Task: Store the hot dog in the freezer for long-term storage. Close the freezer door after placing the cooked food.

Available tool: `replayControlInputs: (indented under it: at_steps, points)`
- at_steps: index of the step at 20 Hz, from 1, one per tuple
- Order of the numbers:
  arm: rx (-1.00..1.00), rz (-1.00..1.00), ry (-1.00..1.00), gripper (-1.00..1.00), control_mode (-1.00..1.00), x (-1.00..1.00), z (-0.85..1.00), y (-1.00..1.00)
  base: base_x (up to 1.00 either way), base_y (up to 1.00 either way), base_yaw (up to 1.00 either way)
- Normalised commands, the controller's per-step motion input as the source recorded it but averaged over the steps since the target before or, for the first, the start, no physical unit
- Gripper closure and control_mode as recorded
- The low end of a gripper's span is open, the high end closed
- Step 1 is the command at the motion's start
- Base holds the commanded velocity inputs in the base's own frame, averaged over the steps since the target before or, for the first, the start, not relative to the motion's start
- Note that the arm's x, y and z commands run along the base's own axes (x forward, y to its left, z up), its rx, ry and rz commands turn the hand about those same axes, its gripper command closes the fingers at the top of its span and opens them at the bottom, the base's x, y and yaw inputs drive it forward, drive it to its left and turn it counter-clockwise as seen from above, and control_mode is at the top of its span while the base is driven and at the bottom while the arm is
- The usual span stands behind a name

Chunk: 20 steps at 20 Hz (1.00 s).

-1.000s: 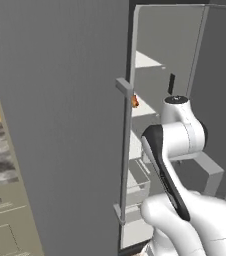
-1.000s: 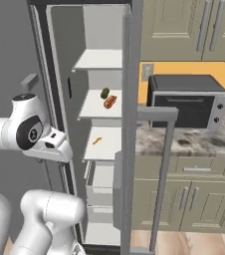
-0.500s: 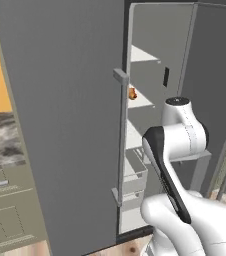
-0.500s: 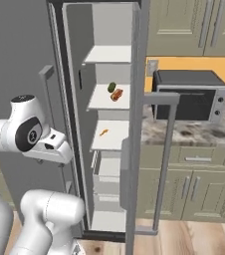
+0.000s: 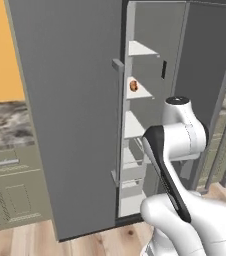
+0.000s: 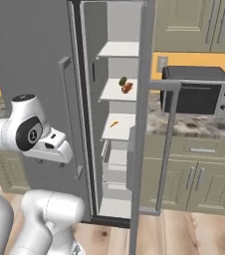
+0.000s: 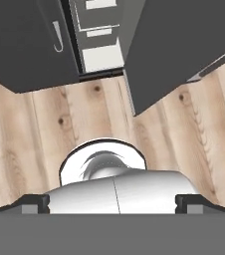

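Standing ajar, freezer door (image 6: 147, 124); hot dog (image 6: 127, 88) on freezer (image 6: 118, 149) shelf; tool (image 7: 112, 201) fingers apart, empty.

Kitchen: fridge (image 6: 30, 45), microwave (image 6: 196, 90), stone counter (image 6: 199, 127), cabinets (image 6: 194, 25)

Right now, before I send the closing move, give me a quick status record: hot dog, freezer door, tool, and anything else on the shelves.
hot dog: lying on a white shelf inside the freezer, second shelf from the top
freezer door: wide open, on the right of the compartment, bar handle toward the microwave
tool: open, empty, pointing down at the wood floor
other items: green item next to the hot dog; small orange item one shelf below
left to do: close the freezer door
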Motion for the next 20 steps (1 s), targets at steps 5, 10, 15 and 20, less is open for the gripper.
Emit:
replayControlInputs:
  at_steps: [5, 10, 15, 20]
  points:
    - [0.0, 0.0, 0.0, -1.0, 1.0, 0.0, 0.0, 0.0, -0.29, -0.4, 0.12]
    - [0.0, 0.0, 0.0, -1.0, 1.0, 0.0, 0.0, 0.0, -0.24, -0.61, 0.09]
    - [0.0, 0.0, 0.0, -1.0, 1.0, 0.0, 0.0, 0.0, -0.35, -0.28, 0.03]
    - [0.0, 0.0, 0.0, -1.0, 1.0, 0.0, 0.0, 0.0, -0.08, -0.01, 0.0]
